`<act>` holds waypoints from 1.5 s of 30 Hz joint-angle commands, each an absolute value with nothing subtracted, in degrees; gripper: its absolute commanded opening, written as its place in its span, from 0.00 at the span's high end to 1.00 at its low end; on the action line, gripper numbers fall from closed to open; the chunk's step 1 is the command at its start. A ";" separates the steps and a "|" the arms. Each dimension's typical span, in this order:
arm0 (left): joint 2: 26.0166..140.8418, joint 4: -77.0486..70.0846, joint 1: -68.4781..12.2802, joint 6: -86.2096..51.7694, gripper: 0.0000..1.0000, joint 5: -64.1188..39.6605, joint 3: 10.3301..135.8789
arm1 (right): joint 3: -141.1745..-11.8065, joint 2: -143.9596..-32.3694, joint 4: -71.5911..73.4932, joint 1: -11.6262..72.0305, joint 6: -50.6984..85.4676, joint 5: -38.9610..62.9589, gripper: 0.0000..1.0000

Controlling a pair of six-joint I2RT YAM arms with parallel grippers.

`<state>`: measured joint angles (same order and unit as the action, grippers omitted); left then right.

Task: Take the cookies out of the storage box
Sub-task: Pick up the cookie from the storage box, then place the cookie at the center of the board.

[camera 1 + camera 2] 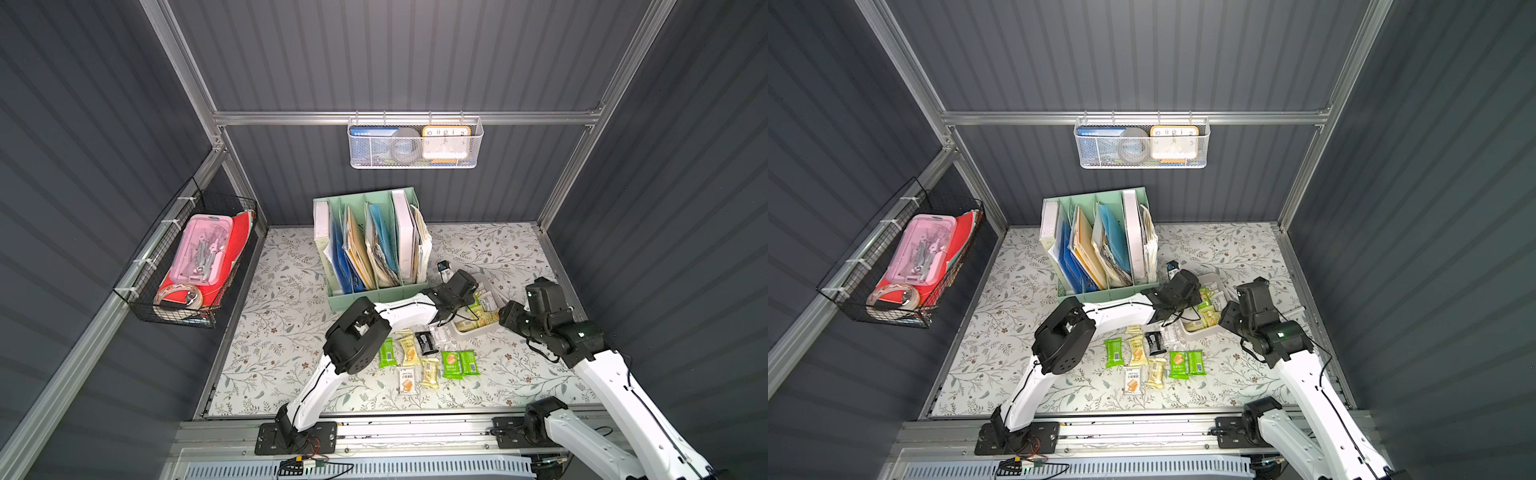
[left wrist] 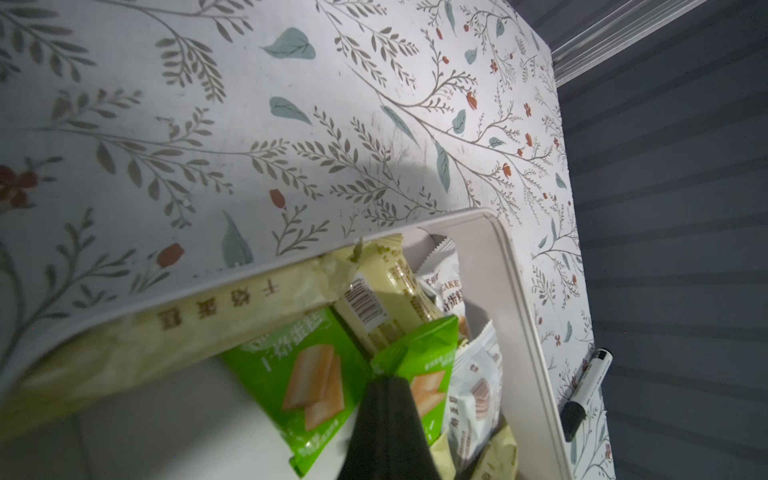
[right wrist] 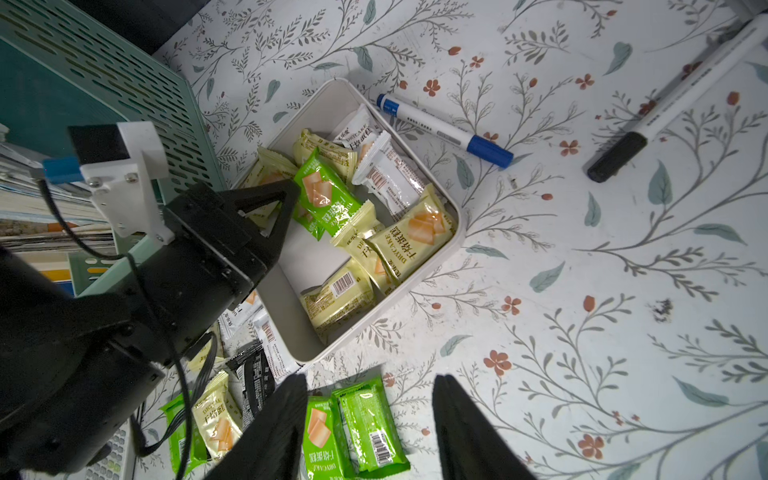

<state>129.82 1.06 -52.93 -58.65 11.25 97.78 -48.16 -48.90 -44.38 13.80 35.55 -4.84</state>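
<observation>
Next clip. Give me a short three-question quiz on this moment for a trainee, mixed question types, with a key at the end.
1. True or false: the left tool is shut on a green cookie packet inside the storage box.
2. The right tool is: A) open, holding nothing; B) shut on a marker; C) shut on a black packet.
3. Fill in (inside/outside): the blue-capped pen lies ___ the storage box.

Key: 1 true; 2 A; 3 outside.
</observation>
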 commanded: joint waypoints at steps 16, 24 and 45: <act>103.18 4.77 -52.56 -53.43 1.00 14.67 78.47 | -46.70 -48.76 -42.55 13.54 35.73 -0.06 0.46; 82.53 18.08 -52.73 -57.00 1.00 14.63 61.25 | -46.41 -50.66 -41.35 13.62 35.34 3.06 0.47; 64.59 30.14 -52.82 -54.24 1.00 0.53 36.95 | -46.10 -52.49 -40.01 13.71 35.08 5.70 0.47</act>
<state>62.04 29.52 -52.95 -57.01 3.07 37.41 -46.04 -52.66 -40.05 13.80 35.51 5.17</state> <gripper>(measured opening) 0.045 0.532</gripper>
